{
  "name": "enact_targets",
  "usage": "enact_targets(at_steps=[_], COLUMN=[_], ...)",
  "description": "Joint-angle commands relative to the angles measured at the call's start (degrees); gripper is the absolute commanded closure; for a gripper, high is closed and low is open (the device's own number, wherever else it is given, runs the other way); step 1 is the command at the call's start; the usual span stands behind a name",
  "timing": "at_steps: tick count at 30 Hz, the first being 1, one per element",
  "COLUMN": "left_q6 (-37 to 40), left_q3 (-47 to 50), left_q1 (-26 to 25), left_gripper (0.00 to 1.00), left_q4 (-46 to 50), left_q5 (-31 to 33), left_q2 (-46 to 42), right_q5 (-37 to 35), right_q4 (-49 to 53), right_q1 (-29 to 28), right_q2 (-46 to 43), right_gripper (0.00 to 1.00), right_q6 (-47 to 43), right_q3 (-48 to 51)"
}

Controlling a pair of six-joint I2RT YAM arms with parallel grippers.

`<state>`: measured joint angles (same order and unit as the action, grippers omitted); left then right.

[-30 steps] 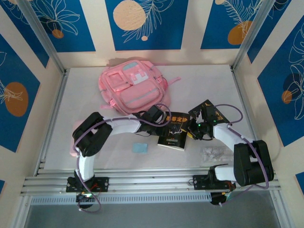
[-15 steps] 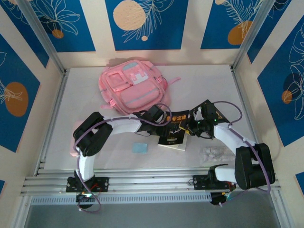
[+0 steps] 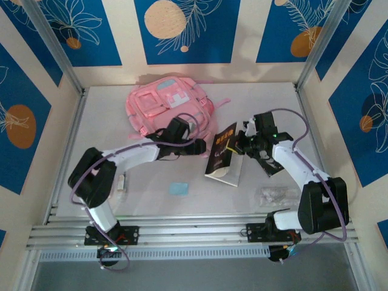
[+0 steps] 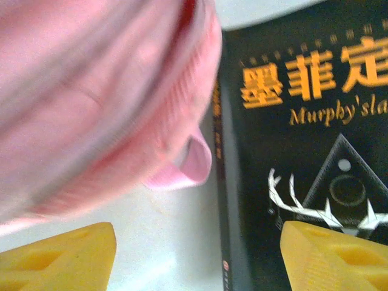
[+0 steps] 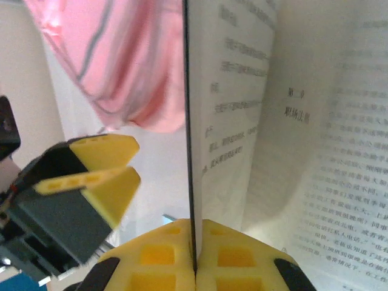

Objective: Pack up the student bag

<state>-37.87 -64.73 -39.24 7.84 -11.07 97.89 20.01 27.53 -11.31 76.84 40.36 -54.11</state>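
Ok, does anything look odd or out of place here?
Yes: the black book is splayed open. The right gripper is shut on its cover and some front pages alone, so the other printed pages fall away from it instead of staying closed. It is beside the student bag, not in it.

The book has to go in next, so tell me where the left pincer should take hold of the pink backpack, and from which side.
Probably the small pink fabric loop hanging off the pink backpack's near edge, beside the black book. It stands free of the soft, bulging fabric, so the open left pincer could straddle it, coming in low from the near side.
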Motion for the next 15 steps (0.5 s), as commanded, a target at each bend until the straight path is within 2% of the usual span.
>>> enact_targets(at_steps=[1, 6, 10, 15], left_q6=[-3.28, -8.40, -10.81, -12.82], left_q3=[3.78, 8.40, 10.93, 14.63], left_q1=[3.31, 7.09, 8.69, 9.21], left_gripper=[0.27, 0.25, 0.24, 0.22], left_q4=[-6.17, -16.26, -21.28, -27.13], left_q5=[-1.04, -4.85, -5.78, -6.00], left_q2=[-2.85, -4.18, -4.62, -4.87], right_q5=[3.44, 7.90, 8.69, 10.13], right_q4=[4.83, 1.25, -1.99, -9.15], right_q1=[-1.00, -3.26, -6.93, -8.39], right_q2=[-0.03, 2.59, 7.11, 12.90], right_gripper=[1.00, 1.00, 1.00, 1.00], right_q6=[-4.53, -3.42, -3.62, -1.56], right_q3=[-6.93, -13.89, -18.81, -17.35])
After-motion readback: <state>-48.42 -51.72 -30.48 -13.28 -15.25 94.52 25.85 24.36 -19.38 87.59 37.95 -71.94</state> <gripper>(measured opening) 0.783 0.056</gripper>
